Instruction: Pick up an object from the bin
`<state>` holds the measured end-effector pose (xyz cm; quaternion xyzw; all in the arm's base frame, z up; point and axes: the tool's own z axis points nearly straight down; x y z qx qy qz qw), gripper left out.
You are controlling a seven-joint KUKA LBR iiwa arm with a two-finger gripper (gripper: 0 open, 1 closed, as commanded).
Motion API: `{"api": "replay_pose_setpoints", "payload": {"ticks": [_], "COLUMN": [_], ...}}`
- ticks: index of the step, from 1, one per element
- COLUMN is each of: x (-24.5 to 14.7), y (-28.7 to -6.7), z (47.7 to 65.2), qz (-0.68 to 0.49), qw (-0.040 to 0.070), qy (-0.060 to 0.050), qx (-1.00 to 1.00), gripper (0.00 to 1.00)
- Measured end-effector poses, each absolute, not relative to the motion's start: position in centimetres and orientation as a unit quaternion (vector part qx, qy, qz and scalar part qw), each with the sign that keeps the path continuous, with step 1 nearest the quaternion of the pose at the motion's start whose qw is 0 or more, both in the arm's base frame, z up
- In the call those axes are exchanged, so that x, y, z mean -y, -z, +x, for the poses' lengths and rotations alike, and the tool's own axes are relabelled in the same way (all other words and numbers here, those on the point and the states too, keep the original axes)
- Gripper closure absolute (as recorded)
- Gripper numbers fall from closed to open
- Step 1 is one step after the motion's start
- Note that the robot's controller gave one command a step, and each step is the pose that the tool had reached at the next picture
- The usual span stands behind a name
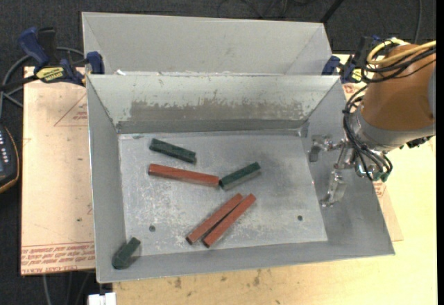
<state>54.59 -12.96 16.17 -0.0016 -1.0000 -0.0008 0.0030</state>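
Bin floor [291, 193] bare at right, red bars [222, 219], green blocks [240, 175] clutter centre-left

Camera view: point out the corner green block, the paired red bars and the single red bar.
Corner green block [126, 253]: camera view, middle of its top face.
Paired red bars [222, 219]: camera view, seam between the two.
Single red bar [184, 175]: camera view, mid-length.

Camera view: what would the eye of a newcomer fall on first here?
Most likely the red-brown bars against the grey bin: one long bar near the middle and a pair lying side by side below it. Next, the arm's orange cover at the right rim, with its open jaws over the bin's bare right side, holding nothing. Three small dark green blocks lie scattered around the bars.
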Motion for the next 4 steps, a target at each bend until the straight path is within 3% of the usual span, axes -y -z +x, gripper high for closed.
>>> {"api": "replay_pose_setpoints", "payload": {"ticks": [1, 2, 3, 4], "x": [6.8, -1.2, -0.6, 0.2], "y": [-6.6, -7.1, -7.2, -23.9], "z": [59.1, 60.8, 60.8, 61.2], "qz": [-0.005, 0.036, 0.033, 0.105], "qw": [0.002, -0.003, -0.001, -0.006], "qy": [0.002, 0.002, 0.000, 0.000], "qx": [1.000, 0.999, 0.999, 0.994], "gripper": [0.00, 0.00, 1.00, 1.00]}}
